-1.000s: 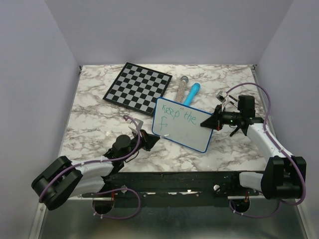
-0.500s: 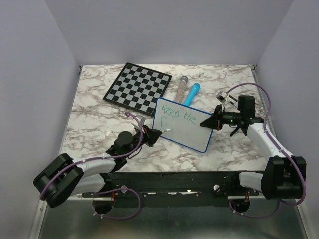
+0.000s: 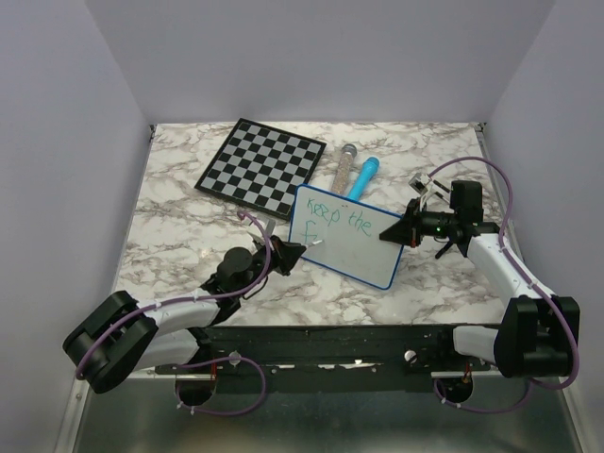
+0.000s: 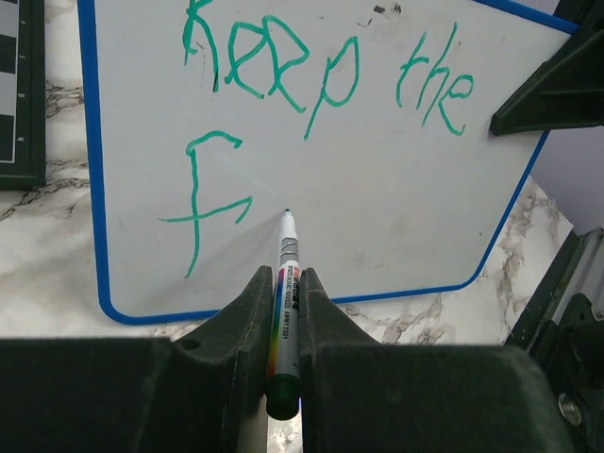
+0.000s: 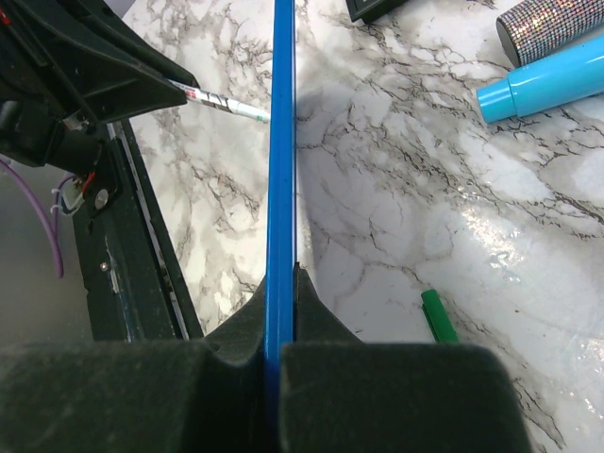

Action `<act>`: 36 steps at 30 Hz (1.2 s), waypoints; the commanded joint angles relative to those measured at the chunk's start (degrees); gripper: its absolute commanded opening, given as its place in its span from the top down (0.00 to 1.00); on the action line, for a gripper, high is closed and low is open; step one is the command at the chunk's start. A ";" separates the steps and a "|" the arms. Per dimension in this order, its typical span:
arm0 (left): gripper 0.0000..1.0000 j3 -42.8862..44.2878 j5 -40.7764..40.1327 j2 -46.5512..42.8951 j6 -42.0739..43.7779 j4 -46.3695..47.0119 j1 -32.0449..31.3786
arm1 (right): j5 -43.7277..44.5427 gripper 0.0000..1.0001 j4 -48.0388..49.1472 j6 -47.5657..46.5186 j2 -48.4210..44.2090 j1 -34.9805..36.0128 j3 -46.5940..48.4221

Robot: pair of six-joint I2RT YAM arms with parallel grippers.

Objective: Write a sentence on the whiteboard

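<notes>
A: What is the left gripper (image 4: pixel 283 288) doing?

B: It's clamping a thin marker (image 4: pixel 289 247) between its fingers and aiming the tip at the whiteboard (image 4: pixel 396 189), just right of the green "f". I can't tell whether the tip is touching.

A: And the right gripper (image 5: pixel 280 283)?

B: It's pinching the board's blue rim at the right corner, holding it tilted over the marble table (image 3: pixel 179 226), near the chessboard (image 3: pixel 261 162). The sentence (image 4: pixel 321 75) is reading "Keep the", with an "f" starting the line below.

A: How is the board going to handle?

B: I'm judging it light, stiff and slick. Since it's gripped at one corner only, pen pressure is probably going to swing it, so I'm favouring light strokes and a firm rim grip.
</notes>
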 commanded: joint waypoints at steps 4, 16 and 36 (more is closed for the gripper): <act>1.00 2.40 -2.07 1.09 1.76 0.91 -0.07 | -2.52 0.99 0.61 -0.40 -1.02 0.30 1.49; 1.00 2.14 -3.21 1.27 1.76 -0.14 0.81 | -2.61 0.99 0.61 -0.31 -1.11 0.30 1.49; 1.00 0.65 -1.72 -1.64 1.23 -5.41 2.48 | -2.70 0.99 0.61 -0.31 -1.11 0.30 1.40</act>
